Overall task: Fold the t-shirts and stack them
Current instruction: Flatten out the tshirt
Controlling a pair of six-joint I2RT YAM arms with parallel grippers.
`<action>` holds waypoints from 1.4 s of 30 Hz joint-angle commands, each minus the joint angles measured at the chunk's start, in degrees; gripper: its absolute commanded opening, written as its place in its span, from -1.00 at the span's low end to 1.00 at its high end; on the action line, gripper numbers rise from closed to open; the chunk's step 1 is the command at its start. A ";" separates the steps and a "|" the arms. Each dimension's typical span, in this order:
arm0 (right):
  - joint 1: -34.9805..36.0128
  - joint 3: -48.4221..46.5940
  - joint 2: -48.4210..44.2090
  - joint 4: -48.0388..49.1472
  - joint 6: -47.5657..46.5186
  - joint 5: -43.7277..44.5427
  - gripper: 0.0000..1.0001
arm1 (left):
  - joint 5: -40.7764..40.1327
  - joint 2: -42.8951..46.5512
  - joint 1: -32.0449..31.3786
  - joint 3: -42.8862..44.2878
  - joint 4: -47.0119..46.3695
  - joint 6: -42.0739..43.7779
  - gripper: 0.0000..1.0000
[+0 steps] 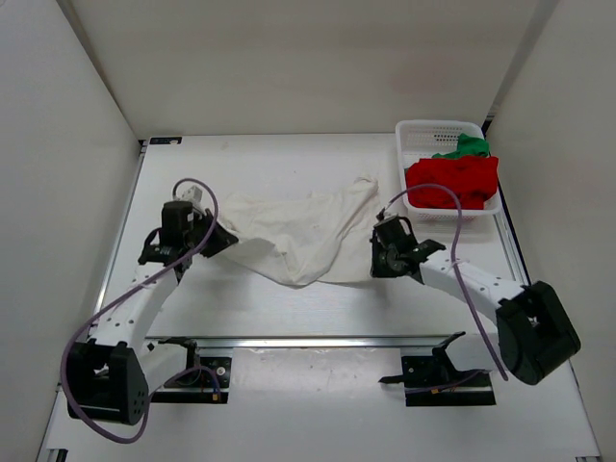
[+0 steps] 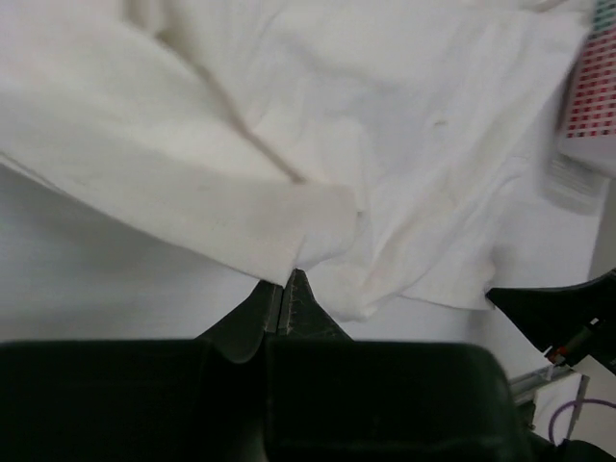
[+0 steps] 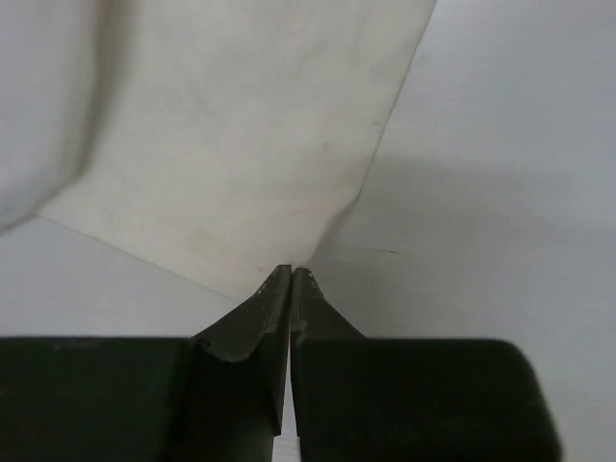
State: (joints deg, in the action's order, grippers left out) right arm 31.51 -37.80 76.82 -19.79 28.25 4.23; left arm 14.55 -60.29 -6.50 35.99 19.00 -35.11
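My left gripper (image 2: 286, 287) and right gripper (image 3: 291, 277) are both clamped shut on opposite edges of the cream-white cloth t-shirt (image 1: 303, 229), which lies spread between them, long axis running hand to hand, equally near each.

The cream shirt (image 1: 308, 236) is plain off-white, with faint tan shading along its creases and no print. The red shirt (image 1: 452, 181) is a solid bright red and the green shirt (image 1: 470, 146) a solid bright green. The basket (image 1: 423, 130) is white with a fine mesh of small holes; in the left wrist view, red shows through that grid as rows of dots. The counter (image 1: 260, 159) is plain white and the walls (image 1: 289, 58) a dull off-white. The arms (image 1: 144, 298) are white with black joints, and the cables (image 1: 198, 181) are purple. The left fingers (image 2: 252, 316) and right fingers (image 3: 248, 325) are black.
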 commanded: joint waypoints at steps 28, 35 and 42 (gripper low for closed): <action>-18.85 -78.22 14.65 -18.54 -20.51 -11.77 -1.00 | 12.55 -7.28 20.22 31.54 -9.33 -11.48 -1.00; -21.75 -101.62 37.26 -21.74 -21.85 -14.14 -1.00 | 8.13 -22.65 16.70 35.00 -14.60 -13.05 -1.00; -23.60 -104.98 32.30 -0.66 -16.12 -17.51 -1.00 | 11.64 -28.48 17.30 53.81 -19.78 -20.52 -1.00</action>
State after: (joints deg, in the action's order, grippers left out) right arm 8.08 -140.75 121.97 -40.07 10.33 -11.81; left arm 24.88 -93.89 9.15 80.79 7.88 -51.99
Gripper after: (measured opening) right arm 0.007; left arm 0.022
